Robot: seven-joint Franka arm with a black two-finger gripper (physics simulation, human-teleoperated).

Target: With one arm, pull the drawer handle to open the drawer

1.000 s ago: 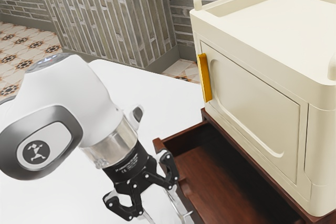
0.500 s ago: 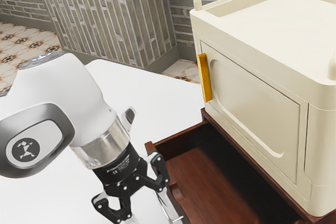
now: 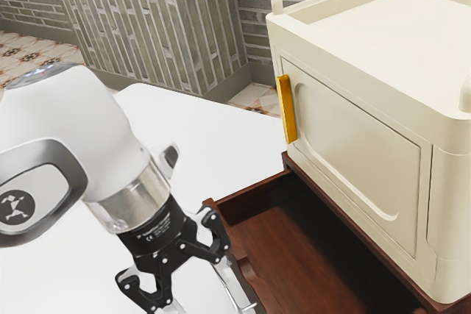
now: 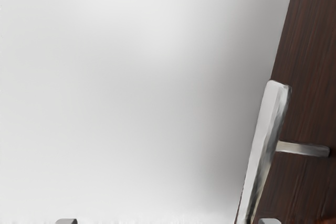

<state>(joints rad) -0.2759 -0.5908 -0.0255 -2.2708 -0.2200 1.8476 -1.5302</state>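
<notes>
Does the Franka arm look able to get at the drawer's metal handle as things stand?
Probably yes: its open gripper is close to the metal handle, and nothing visible blocks the way between them.

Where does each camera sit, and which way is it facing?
Exterior view: beside the arm, looking down across it and my gripper to the cream cabinet and open drawer.
Wrist view: mounted behind the gripper, facing the white tabletop; my fingertips show.
Both share the tabletop, drawer front and metal handle.
</notes>
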